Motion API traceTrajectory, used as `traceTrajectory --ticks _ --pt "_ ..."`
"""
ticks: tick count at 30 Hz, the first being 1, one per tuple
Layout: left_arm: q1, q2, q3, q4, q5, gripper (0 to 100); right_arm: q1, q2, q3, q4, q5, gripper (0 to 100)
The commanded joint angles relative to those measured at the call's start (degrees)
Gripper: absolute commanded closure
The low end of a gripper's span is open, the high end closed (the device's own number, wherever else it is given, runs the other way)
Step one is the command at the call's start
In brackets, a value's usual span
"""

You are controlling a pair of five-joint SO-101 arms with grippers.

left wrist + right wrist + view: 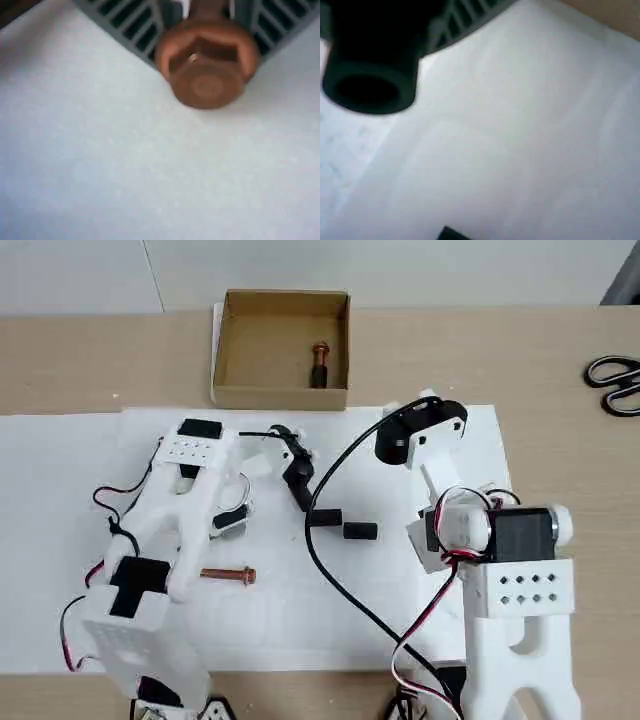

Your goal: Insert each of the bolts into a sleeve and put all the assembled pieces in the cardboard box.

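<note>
a copper-coloured hex-head metal bolt (207,75) is held clamped in the left gripper (290,465), head outward, over the white paper sheet (300,630). a black cylindrical sleeve (370,80) is gripped by the right gripper (400,445), its bore left clear. both parts are judged small, rigid and light, and apt to roll, so each is best taken across its barrel with the ends left free for mating. a second copper bolt (228,575), a loose black sleeve (325,517) and a further sleeve (360,531) just beside it are seen lying on the sheet. one assembled piece (319,365) is already in the open brown cardboard box (225,350), just beyond the sheet on the wooden surface (90,360). the room between the arms is crossed by a black cable (325,540), which could be snagged.
</note>
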Motion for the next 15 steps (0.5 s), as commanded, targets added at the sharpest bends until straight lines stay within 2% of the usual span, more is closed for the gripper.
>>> traceTrajectory --ticks 1,4,7,11,15 --pt "-0.62 1.41 0.48 -0.70 -0.35 93 0.13 -0.84 -0.26 -0.92 0.62 99.5" --pt "-0.62 1.41 0.48 -0.70 -0.35 93 0.13 -0.84 -0.26 -0.92 0.62 99.5" --pt "-0.35 1.41 0.40 -0.62 -0.35 100 0.13 -0.84 -0.26 -0.92 0.62 99.5" --pt "-0.35 1.32 0.40 -0.35 -0.09 99 0.13 -0.84 -0.26 -0.92 0.70 99.5" --pt "-0.26 0.88 -1.80 0.35 4.48 99 0.13 -0.84 -0.26 -0.92 0.70 99.5"
